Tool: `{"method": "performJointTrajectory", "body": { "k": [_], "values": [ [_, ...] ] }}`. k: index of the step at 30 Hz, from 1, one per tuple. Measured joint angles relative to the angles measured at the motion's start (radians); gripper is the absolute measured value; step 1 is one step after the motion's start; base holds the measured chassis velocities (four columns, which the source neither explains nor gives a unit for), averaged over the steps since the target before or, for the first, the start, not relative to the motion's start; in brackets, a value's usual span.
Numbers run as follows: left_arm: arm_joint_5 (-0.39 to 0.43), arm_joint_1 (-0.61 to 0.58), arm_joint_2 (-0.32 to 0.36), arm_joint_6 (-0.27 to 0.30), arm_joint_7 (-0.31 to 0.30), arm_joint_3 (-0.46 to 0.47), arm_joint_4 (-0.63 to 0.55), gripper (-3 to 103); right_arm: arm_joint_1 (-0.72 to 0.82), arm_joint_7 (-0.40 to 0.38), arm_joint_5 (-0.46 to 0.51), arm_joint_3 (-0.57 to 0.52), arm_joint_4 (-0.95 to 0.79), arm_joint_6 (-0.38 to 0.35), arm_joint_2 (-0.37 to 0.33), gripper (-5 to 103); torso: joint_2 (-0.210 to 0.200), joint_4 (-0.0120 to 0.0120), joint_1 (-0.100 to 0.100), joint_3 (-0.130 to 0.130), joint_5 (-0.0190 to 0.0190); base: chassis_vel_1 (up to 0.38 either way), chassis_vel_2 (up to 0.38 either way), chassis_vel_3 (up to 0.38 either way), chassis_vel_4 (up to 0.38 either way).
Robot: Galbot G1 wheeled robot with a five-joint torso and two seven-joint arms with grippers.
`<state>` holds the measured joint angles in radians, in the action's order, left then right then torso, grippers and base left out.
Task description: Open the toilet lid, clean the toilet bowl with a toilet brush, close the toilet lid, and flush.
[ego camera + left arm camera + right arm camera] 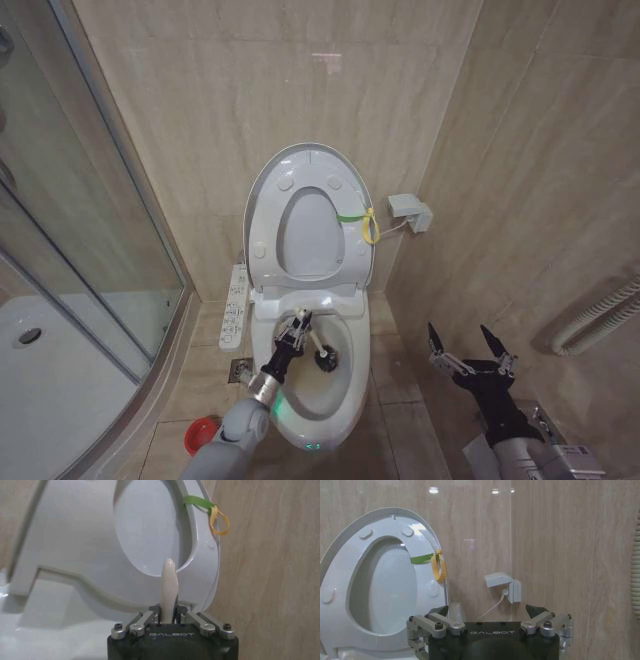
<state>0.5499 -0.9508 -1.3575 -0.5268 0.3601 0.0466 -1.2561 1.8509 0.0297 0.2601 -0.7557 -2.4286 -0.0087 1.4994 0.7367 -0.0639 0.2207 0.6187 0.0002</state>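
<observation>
The toilet lid point(305, 235) stands raised against the wall, with the ring seat point(262, 225) up in front of it; a green band and a yellow loop point(368, 226) hang on the seat's edge. Below lies the open toilet bowl point(318, 395), a green light on its front. My left gripper point(297, 335) is over the bowl, shut on the toilet brush point(324, 357), whose black head sits inside the bowl. The white handle point(169, 587) stands up between that gripper's fingers. My right gripper point(470, 358) hangs open over the floor to the right of the toilet, holding nothing.
A glass shower enclosure and white tray point(60, 400) fill the left. A red cup holder point(200, 432) stands on the floor left of the bowl, near a drain point(238, 371). A control panel point(236, 305) flanks the seat. A wall box point(410, 210) and a hose point(600, 315) are on the right.
</observation>
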Motion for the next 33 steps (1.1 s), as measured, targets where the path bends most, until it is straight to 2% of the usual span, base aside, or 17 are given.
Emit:
{"method": "performJointTrajectory", "body": {
  "k": [8, 15, 19, 23, 33],
  "values": [
    [0.01, 0.102, -0.008, -0.011, 0.01, -0.044, 0.09, 19, 0.0, 0.0, 0.0, 0.0, 0.0, 0.0, 0.0, 100, 0.0, -0.0002, 0.0, 0.0, -0.0001, 0.0, 0.0, 0.0, 0.0],
    [0.01, 0.104, -0.01, -0.027, 0.029, -0.051, 0.147, 19, 0.0, 0.0, 0.0, 0.0, 0.0, 0.0, 0.0, 100, 0.0, 0.0001, 0.0, 0.0, -0.0002, 0.0, 0.0, 0.0, 0.0],
    [0.014, 0.105, -0.012, -0.031, 0.032, -0.05, 0.145, 19, 0.0, 0.0, 0.0, 0.0, 0.0, 0.0, 0.0, 100, 0.0, 0.0003, 0.0, 0.0, -0.0002, 0.0, 0.0, 0.0, 0.0],
    [0.038, 0.126, -0.021, -0.023, 0.017, -0.052, 0.101, 19, 0.0, 0.0, 0.0, 0.0, 0.0, 0.0, 0.0, 100, 0.0, -0.0005, 0.0, 0.0, -0.0002, 0.0, 0.0, 0.0, 0.0],
    [0.013, 0.08, -0.046, -0.034, 0.038, -0.028, 0.137, 19, 0.0, 0.0, 0.0, 0.0, 0.0, 0.0, 0.0, 100, 0.0, 0.0002, 0.0, 0.0, -0.0002, 0.0, 0.0, 0.0, 0.0]
  ]
}}
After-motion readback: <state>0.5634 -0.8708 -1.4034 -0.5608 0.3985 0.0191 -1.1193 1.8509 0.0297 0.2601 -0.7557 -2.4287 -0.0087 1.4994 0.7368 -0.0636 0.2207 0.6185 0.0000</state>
